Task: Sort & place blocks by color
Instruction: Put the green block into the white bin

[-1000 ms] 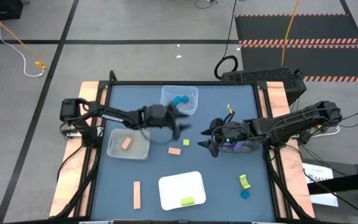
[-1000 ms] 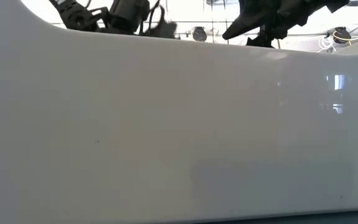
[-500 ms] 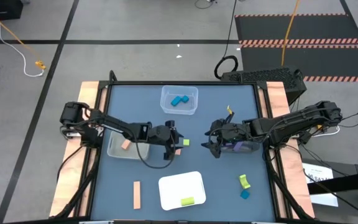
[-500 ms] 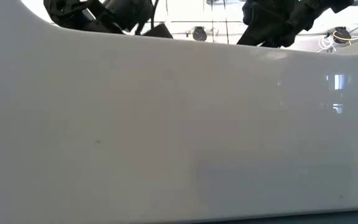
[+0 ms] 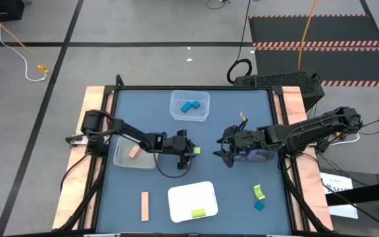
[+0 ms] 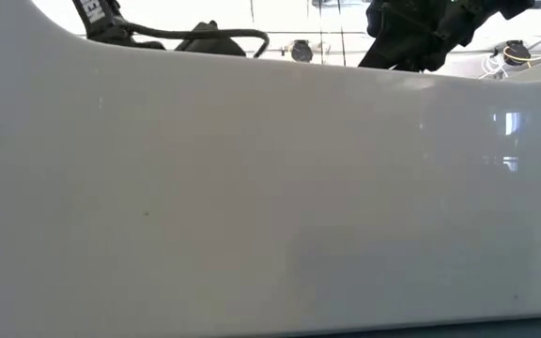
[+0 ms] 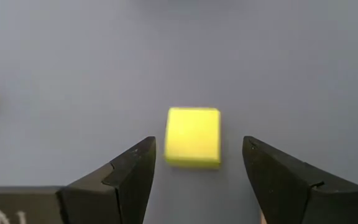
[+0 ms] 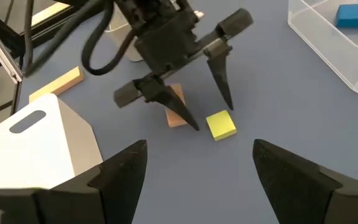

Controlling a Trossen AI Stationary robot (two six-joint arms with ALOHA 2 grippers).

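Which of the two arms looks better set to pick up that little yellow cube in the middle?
The left. Its hand is open right at the yellow cube, one finger on each side. The right hand hangs farther off, also open.

We list: blue-grey table (image 5: 242, 197); yellow cube (image 7: 193, 137); tan block (image 8: 178, 107); tan bar (image 5: 145, 206); blue blocks (image 5: 189, 106) in clear bin (image 5: 204, 99); white tray (image 5: 179, 201); black grippers (image 8: 207, 99).
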